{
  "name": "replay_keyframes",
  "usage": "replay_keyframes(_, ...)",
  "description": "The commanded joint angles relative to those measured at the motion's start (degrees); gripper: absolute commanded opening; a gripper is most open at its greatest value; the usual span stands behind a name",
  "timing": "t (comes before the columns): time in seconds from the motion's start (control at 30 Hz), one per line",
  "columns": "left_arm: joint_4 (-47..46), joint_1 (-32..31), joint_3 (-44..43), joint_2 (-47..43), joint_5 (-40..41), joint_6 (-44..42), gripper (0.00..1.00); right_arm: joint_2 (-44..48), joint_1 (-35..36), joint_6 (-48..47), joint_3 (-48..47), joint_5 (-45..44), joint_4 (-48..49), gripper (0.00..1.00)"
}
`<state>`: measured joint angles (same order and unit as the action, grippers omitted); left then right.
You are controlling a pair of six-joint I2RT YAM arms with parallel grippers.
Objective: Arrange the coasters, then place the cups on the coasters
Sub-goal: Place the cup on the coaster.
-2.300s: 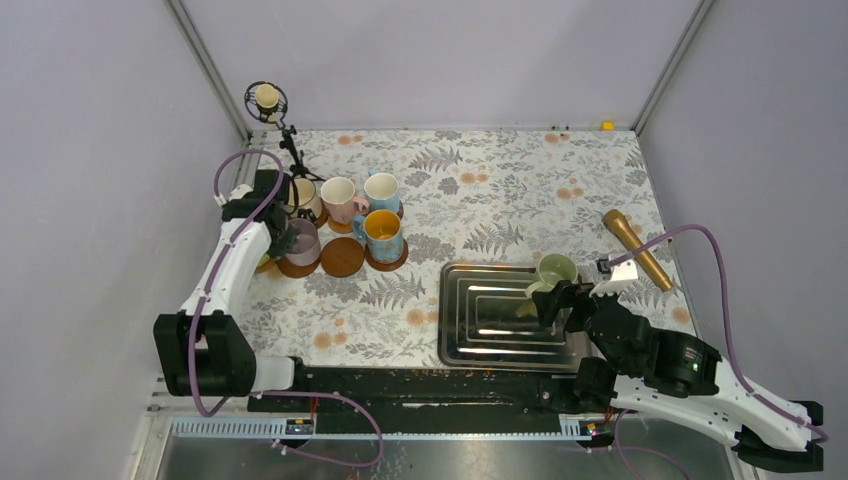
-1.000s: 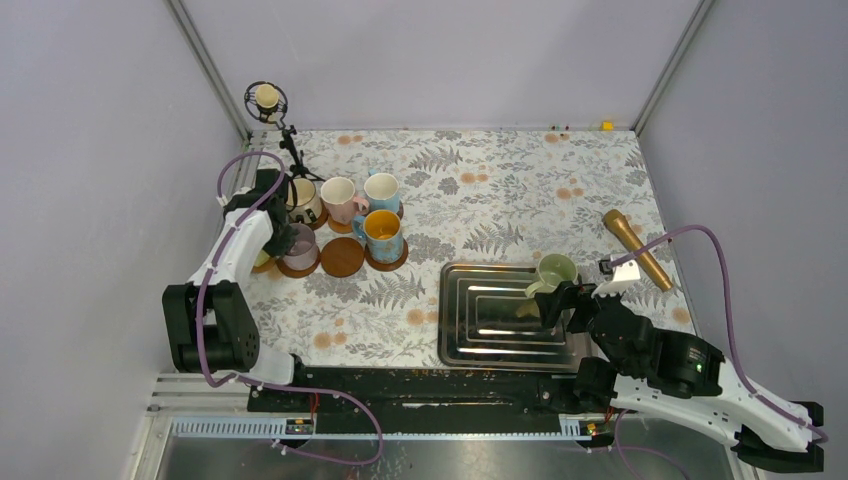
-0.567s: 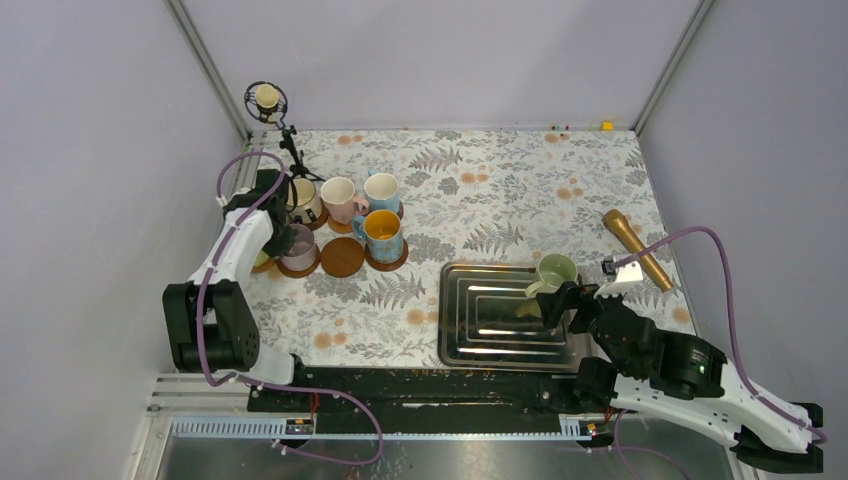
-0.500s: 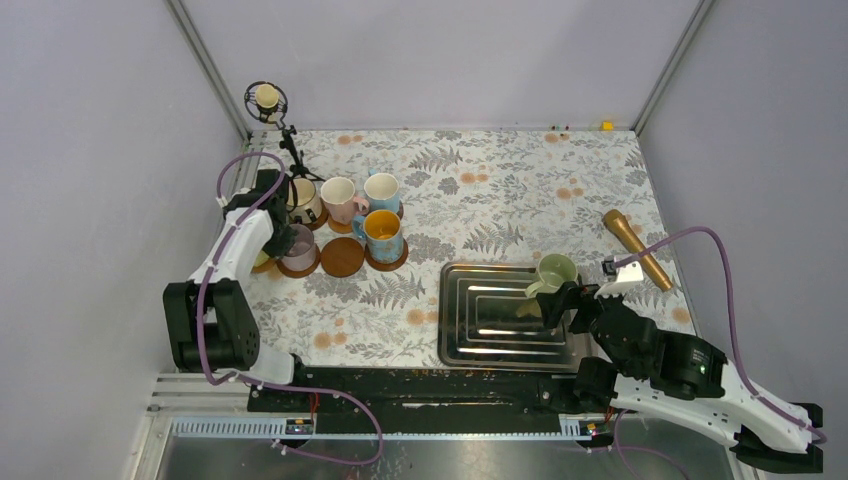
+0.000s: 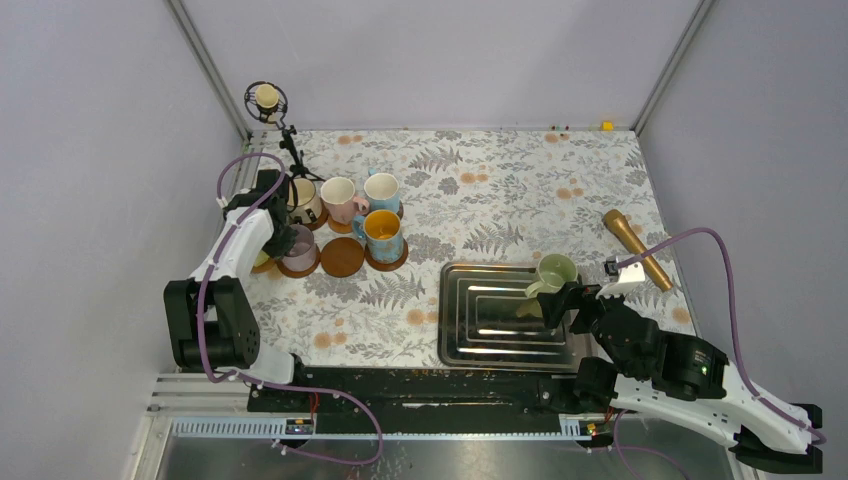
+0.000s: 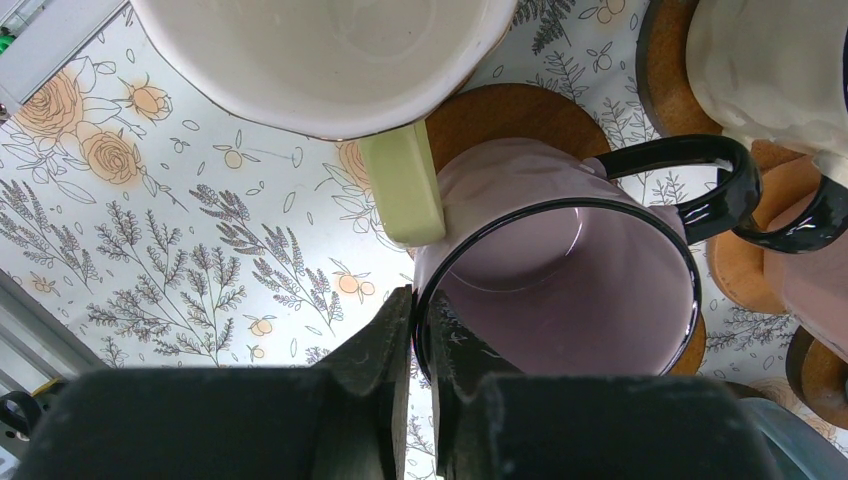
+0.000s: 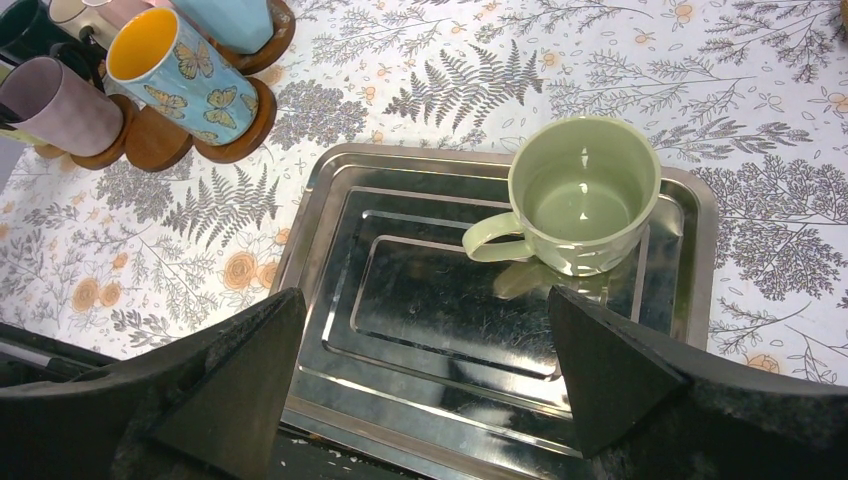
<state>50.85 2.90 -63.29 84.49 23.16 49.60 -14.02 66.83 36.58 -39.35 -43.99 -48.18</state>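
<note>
Pale lilac walls [image 5: 450, 60] close in three sides of a desk [image 5: 480, 180] covered in a fern-and-flower print, and the trouble we foresee sits at its far left corner. The left fingers [image 6: 388, 345] are nipped together on the rim of the mauve cup [image 6: 560, 290], one inside and one outside the wall. The cup stands on its coaster [image 6: 505, 105] and is hemmed in. The green handle of a cream cup [image 6: 330, 50] touches its side, and its own dark handle reaches towards the next cup. If the left fingers pull away before they part fully, we judge they could drag the cup off its disc or tip it into those neighbours.

The right fingers [image 7: 235, 375] stand wide apart above the steel tray [image 5: 490, 320]. The pale green cup [image 7: 585, 195] is upright at the tray's far right corner, not held. The steel looks slick, so a one-sided push could slide the cup rather than catch it. Only one bare coaster [image 5: 342, 257] shows, wedged between the mauve cup and the butterfly cup [image 5: 383, 233]. A handle turned the wrong way could knock either.

Elsewhere the cloth lies flat. A microphone [image 5: 266, 100] on a stand occupies the far left corner, and a brass-coloured cylinder [image 5: 636, 248] lies near the right edge.
</note>
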Motion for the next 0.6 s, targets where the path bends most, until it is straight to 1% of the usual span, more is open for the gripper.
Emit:
replay_keyframes(0.0, -2.47, 0.44, -2.15, -0.81, 2.60, 0.78, 0.10, 0.59, 0.31, 1.16, -1.30, -1.60, -0.21, 0.99)
replay_keyframes(0.27, -0.82, 0.44, -3.32, -1.91, 3.23, 0.49, 0.14, 0.58, 0.32, 1.52, -1.14, -1.70, -0.22, 0.99)
replay_keyframes(0.4, -0.79, 0.45, -3.41, -1.94, 3.36, 0.33, 0.19, 0.12, 0.35, 1.90, -1.05, -1.72, -0.22, 1.00)
replay_keyframes(0.57, -0.78, 0.45, -3.51, -1.58, 2.83, 0.19, 0.21, -0.01, 0.32, 2.01, -0.85, -1.31, -0.23, 0.99)
